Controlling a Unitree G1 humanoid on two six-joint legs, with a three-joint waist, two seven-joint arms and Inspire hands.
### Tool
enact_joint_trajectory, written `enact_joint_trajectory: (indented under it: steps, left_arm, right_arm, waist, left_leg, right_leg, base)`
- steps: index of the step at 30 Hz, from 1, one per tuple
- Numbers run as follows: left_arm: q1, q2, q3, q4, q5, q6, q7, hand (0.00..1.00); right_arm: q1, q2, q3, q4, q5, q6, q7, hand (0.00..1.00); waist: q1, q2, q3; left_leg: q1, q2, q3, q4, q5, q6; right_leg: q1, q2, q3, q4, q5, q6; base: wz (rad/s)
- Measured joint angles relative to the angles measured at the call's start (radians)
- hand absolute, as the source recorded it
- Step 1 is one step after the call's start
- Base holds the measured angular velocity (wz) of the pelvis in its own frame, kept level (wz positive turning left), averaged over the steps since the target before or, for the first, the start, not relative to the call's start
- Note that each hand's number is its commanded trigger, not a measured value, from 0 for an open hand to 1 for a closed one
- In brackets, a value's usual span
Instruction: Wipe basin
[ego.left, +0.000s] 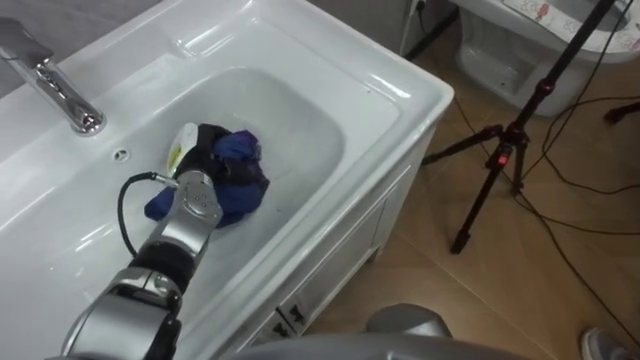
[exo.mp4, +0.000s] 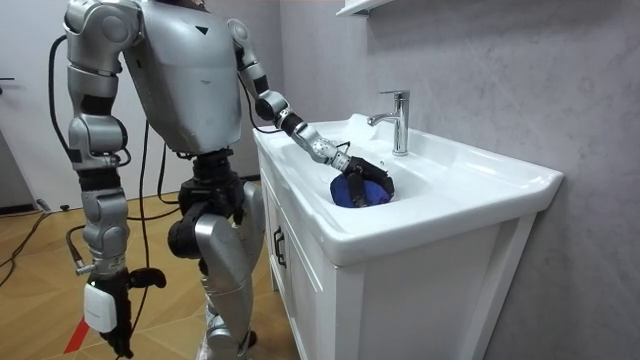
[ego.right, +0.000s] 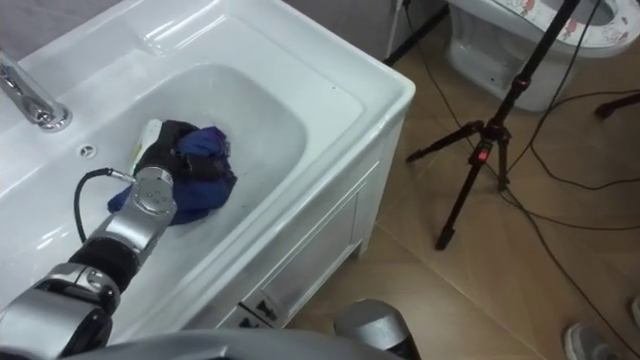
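My head eyes look down close on the basin (ego.left: 300, 110), ten o'clock; the room camera, farther off, faces me, sharing it.

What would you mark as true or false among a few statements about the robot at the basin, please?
1. The left hand grips a blue cloth inside the basin. True.
2. The cloth hangs over the tap. False: it lies in the bowl, under the hand.
3. The right hand is in the basin too. False: it hangs at the robot's side.
4. A tripod stands on the floor beside the cabinet. True.
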Motion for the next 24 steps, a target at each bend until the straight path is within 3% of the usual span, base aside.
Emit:
enact_joint_trajectory:
  steps: [7,13,19,21,24]
  left_arm:
    - [0.067,0.001,0.053,-0.01,0.163,-0.028,0.001,1.0]
    - [0.123,0.012,0.093,-0.007,0.279,-0.049,0.018,1.0]
    - [0.173,0.016,0.114,-0.009,0.376,-0.064,0.08,1.0]
    - [0.209,0.017,0.155,-0.008,0.46,-0.074,0.125,1.0]
    - [0.244,0.032,0.198,-0.008,0.507,-0.075,0.185,1.0]
  right_arm:
    - [0.001,-0.001,-0.024,0.002,-0.018,0.0,0.031,0.0]
    - [-0.03,-0.005,-0.041,0.005,-0.041,0.0,0.052,0.0]
    - [-0.07,-0.006,-0.042,0.016,-0.052,-0.004,0.051,0.0]
    - [-0.082,-0.006,-0.081,0.014,-0.078,-0.014,0.053,0.0]
    - [-0.101,-0.009,-0.125,0.032,-0.107,-0.021,0.053,0.0]
  waist:
    - [0.035,0.008,-0.0052]
    - [0.102,0.012,-0.0091]
    - [0.164,0.013,-0.0172]
    - [0.186,0.018,-0.0275]
    - [0.206,0.019,-0.0279]
  left_leg:
    - [0.002,0.001,-0.012,-0.001,0.0,-0.001]
    - [0.001,0.0,-0.046,0.001,0.0,-0.001]
    - [0.017,-0.001,-0.102,0.002,0.007,-0.008]
    - [0.02,0.001,-0.121,0.003,0.01,-0.012]
    - [0.022,0.001,-0.145,0.002,0.016,-0.014]
  right_leg:
    - [0.016,-0.001,-0.009,-0.023,0.001,-0.002]
    - [0.035,-0.009,-0.04,-0.039,0.001,-0.002]
    - [0.08,-0.016,-0.094,-0.068,-0.002,-0.01]
    - [0.09,-0.016,-0.104,-0.073,-0.006,-0.015]
    - [0.106,-0.019,-0.123,-0.086,-0.007,-0.019]
  base:
    - [0.04]
    - [0.16]
    - [0.26]
    - [0.09]
    - [0.23]
